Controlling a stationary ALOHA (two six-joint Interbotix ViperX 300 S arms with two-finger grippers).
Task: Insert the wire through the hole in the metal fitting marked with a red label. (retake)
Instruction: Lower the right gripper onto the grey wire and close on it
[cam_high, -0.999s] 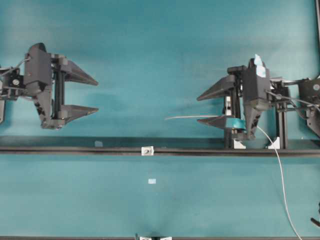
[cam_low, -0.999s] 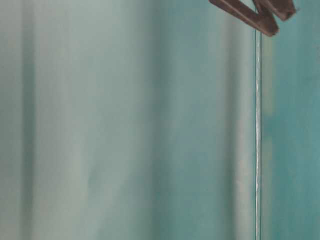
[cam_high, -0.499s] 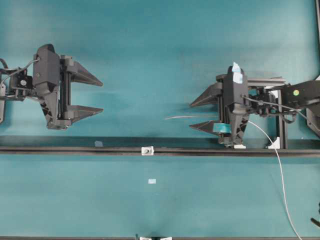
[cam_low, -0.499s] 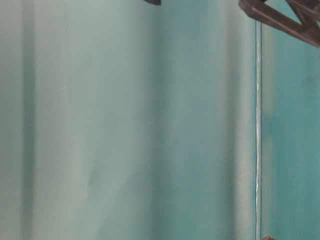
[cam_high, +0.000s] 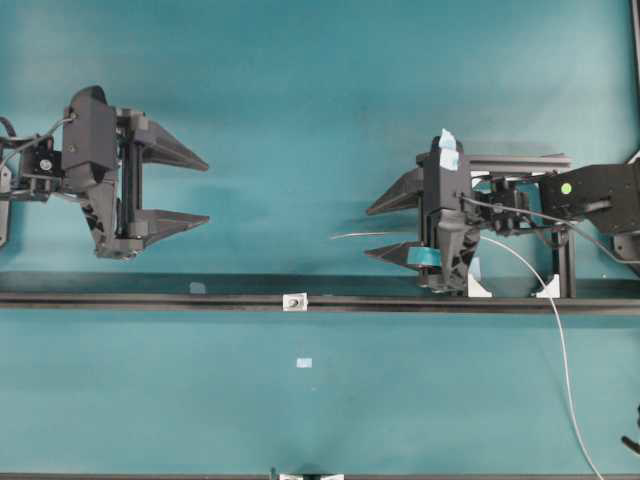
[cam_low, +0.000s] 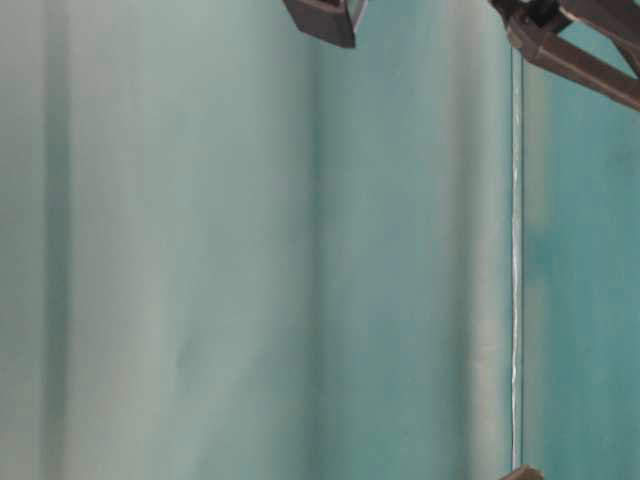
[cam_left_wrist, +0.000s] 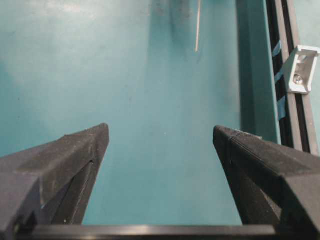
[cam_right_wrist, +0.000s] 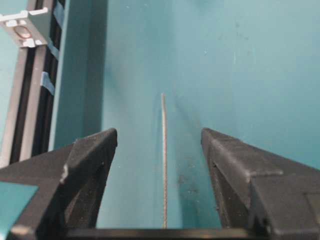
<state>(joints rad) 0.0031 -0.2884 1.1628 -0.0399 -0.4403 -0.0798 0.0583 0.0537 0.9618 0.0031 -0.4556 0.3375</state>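
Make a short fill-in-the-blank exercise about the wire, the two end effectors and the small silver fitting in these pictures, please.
1. In the right wrist view, the wire lies ______ the open fingers of the right end effector.
2. The left end effector is open and holds ______.
3. In the overhead view, the metal fitting sits on the black ______ that crosses the table.
4. The free tip of the wire points toward the ______ end effector.

Missing words: between; nothing; rail; left

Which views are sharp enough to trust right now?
Overhead: evenly lit, sharp on the metal fitting. Table-level: blurred teal, little usable. Right wrist: the wire is crisp between the open right pincer tips; left wrist: sharp, soft glare at upper left.
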